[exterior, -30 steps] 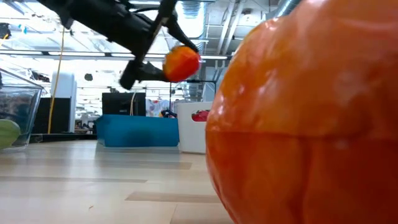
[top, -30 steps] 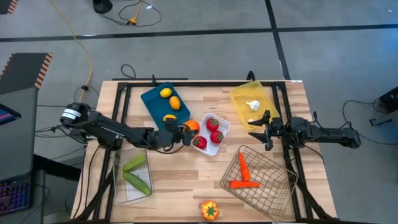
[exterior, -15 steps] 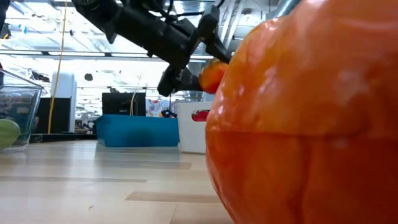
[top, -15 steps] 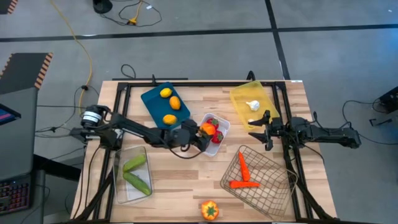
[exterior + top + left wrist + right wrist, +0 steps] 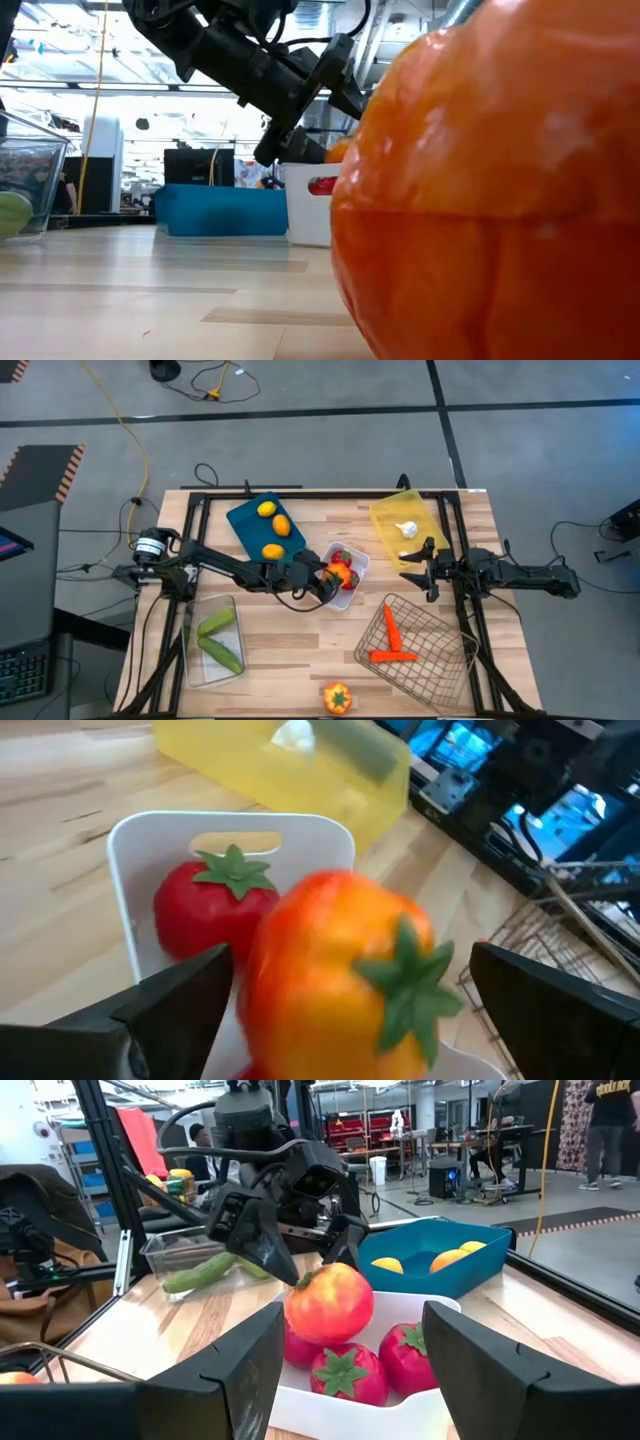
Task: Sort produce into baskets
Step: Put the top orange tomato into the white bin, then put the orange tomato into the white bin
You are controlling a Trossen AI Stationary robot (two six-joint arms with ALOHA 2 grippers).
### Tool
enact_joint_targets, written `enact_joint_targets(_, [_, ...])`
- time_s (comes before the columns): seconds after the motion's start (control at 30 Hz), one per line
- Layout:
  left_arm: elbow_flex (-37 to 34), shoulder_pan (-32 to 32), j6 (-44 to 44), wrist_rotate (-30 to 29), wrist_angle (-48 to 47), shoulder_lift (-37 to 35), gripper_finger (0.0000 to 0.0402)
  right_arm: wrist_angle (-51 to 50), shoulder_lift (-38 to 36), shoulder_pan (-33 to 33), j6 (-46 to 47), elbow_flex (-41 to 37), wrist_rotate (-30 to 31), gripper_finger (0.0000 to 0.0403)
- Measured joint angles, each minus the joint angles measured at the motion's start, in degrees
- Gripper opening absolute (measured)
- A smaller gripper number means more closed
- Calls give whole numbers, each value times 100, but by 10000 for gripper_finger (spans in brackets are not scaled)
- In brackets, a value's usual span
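Note:
My left gripper [image 5: 330, 576] hangs open over the white tray [image 5: 363, 564]. An orange-red tomato [image 5: 340, 985] sits between and just below its fingertips, with a narrow gap on each side in the left wrist view. In the right wrist view the tomato [image 5: 328, 1302] is atop the red tomatoes [image 5: 345, 1370] in the tray. My right gripper [image 5: 430, 570] is open and empty between the yellow tray [image 5: 385, 518] and the wire basket [image 5: 440, 660].
The teal tray [image 5: 245, 520] holds three citrus. The yellow tray holds garlic [image 5: 407, 529]. The clear bin [image 5: 192, 660] holds two cucumbers [image 5: 218, 623]. The wire basket holds carrots [image 5: 392, 632]. An orange pepper [image 5: 337, 697] lies near the front edge and fills the low view [image 5: 480, 200].
My left gripper has carried the orange-red tomato from the teal tray's edge toward the table's right and down, over the white tray. The tomato was between the fingertips and now sits lower, just below them, on the red tomatoes.

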Motion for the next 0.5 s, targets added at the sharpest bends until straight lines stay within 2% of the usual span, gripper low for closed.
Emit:
enact_joint_targets(0.23, [0, 17, 305, 204, 266, 0, 399, 2, -1, 0, 0, 0, 0, 265])
enact_joint_targets(0.5, [0, -88, 1524, 1021, 711, -414, 400, 0, -1, 0, 0, 0, 0, 265])
